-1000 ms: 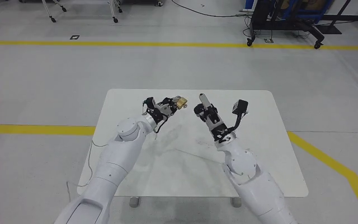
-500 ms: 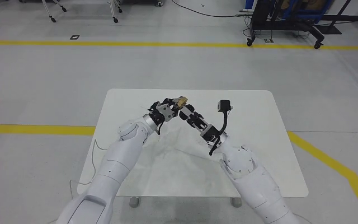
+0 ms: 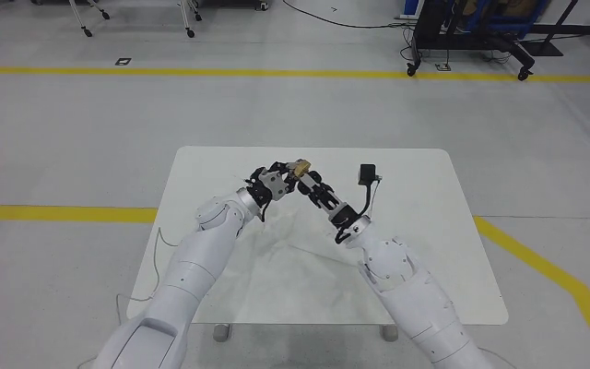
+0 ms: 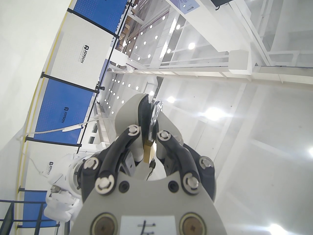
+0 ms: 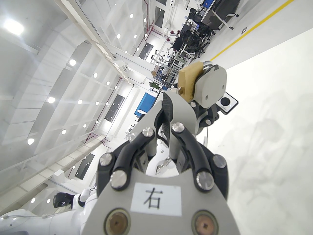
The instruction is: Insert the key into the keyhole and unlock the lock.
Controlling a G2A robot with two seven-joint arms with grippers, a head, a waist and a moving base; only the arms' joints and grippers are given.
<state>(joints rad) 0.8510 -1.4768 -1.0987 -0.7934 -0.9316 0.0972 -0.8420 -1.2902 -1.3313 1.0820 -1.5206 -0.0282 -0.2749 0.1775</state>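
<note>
Above the middle of the white table, my left gripper is shut on a brass padlock. In the left wrist view the silver shackle sits between the fingers and the brass body shows below it. My right gripper is right against the padlock, shut on a small key. In the right wrist view the right gripper's shut fingertips are close to the padlock. Whether the key sits in the keyhole is hidden.
Both grippers hang in the air over the table's far half. The table's far edge lies just beyond them. Wheeled frames and a dark cart stand on the floor far behind.
My right arm has swung left across the table and brought its gripper up against the padlock. The left arm shifted slightly right, keeping hold of the padlock.
</note>
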